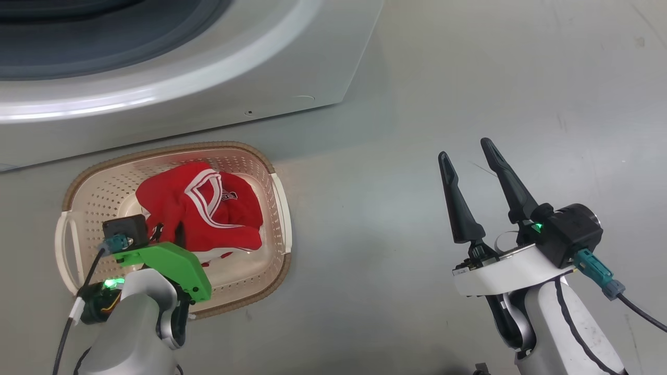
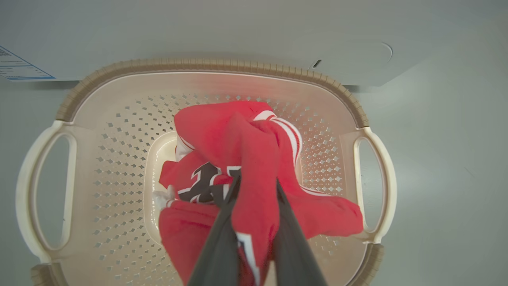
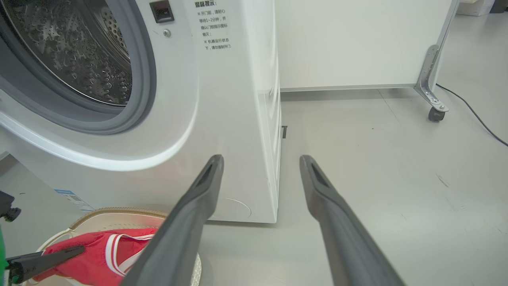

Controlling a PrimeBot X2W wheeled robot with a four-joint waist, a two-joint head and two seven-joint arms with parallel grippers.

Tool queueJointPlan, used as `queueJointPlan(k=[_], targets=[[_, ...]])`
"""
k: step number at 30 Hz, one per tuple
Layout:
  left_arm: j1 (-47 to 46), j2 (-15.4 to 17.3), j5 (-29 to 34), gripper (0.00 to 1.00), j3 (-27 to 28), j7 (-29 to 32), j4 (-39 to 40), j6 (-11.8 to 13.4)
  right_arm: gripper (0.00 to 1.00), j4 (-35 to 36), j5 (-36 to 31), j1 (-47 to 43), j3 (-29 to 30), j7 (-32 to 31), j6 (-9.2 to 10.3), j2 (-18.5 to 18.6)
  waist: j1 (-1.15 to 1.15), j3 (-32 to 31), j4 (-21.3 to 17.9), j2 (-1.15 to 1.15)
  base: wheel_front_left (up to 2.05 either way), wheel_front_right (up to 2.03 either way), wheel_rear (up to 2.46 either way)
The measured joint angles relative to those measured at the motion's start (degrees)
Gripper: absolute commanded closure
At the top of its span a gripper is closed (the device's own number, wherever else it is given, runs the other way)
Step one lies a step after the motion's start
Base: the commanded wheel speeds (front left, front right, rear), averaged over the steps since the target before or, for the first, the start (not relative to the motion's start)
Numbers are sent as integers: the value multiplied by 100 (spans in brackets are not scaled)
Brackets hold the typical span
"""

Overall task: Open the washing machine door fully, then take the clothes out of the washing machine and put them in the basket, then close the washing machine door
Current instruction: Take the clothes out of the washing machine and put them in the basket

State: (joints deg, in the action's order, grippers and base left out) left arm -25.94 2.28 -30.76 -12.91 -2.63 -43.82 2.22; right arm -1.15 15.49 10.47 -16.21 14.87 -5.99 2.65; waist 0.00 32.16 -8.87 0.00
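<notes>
A: Where the red jersey (image 1: 208, 213) lay, bundled inside the cream basket (image 1: 208, 146), could any writing be read on it?

B: Only dark letters with white edging, too crumpled to make out. White trim stripes ran along one hem. The left gripper (image 2: 257, 183) was clamped on a raised fold of it, both fingers pressed into the cloth, over the basket's middle.

A: And the other one?

B: The right gripper (image 1: 464, 148) stood spread wide and held nothing, over bare grey floor (image 1: 469, 78), well apart from the basket.

A: Labels on the washing machine (image 1: 219, 83)?

B: A small blue-edged sticker (image 2: 16, 65) sat low on its front, the print too small to read. A block of Chinese notice text (image 3: 213, 26), headed 温馨提示, was printed beside the grey gasket (image 3: 139, 99). The basket sat on the floor just before the machine.

A: Anything in the way?

B: The left arm's green bracket (image 1: 172, 263) covered the jersey's near edge in the head view. Past the machine stood a white panel (image 3: 357, 39) on a caster (image 3: 435, 114), with a dark cable (image 3: 476, 115) trailing on the floor.
</notes>
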Motion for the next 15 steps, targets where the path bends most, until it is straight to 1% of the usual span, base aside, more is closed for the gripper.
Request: queueJointPlan(k=[2,3,4,5,6,7,8,9,10,15], targets=[[-102,-2,-27,100,5,48,-181,-1,0,-5,0,27,19,0,-1,0,0,73,-23,0,0,0,0],[-137,-3,-60,81,11,79,-263,-2,0,-10,0,45,26,0,-1,0,0,99,-32,0,0,0,0],[-165,-9,-88,81,15,92,-344,-2,0,-12,1,66,32,0,-1,0,0,119,-39,0,0,0,0],[-188,-11,-113,60,21,119,-416,-5,0,-13,1,83,34,0,-1,0,0,133,-44,0,0,0,0],[-209,-14,-145,53,24,141,-485,-9,0,-15,1,88,34,0,-3,0,0,142,-46,0,0,0,0],[-237,-15,-176,51,29,156,-560,-9,0,-24,2,88,34,0,-11,0,0,146,-46,0,0,0,0],[-262,-16,-203,13,45,156,-617,-8,0,-34,2,88,34,0,-27,0,0,147,-45,0,0,0,0],[-291,-16,-215,3,49,156,-670,-9,0,-41,2,88,33,0,-42,0,0,146,-45,0,0,0,0],[-324,-16,-221,0,49,155,-725,-9,0,-45,3,89,33,0,-42,0,0,145,-44,0,0,0,0],[-459,-20,-218,0,23,58,-937,-52,0,-97,12,108,33,0,-42,0,0,94,-36,0,0,0,0]])
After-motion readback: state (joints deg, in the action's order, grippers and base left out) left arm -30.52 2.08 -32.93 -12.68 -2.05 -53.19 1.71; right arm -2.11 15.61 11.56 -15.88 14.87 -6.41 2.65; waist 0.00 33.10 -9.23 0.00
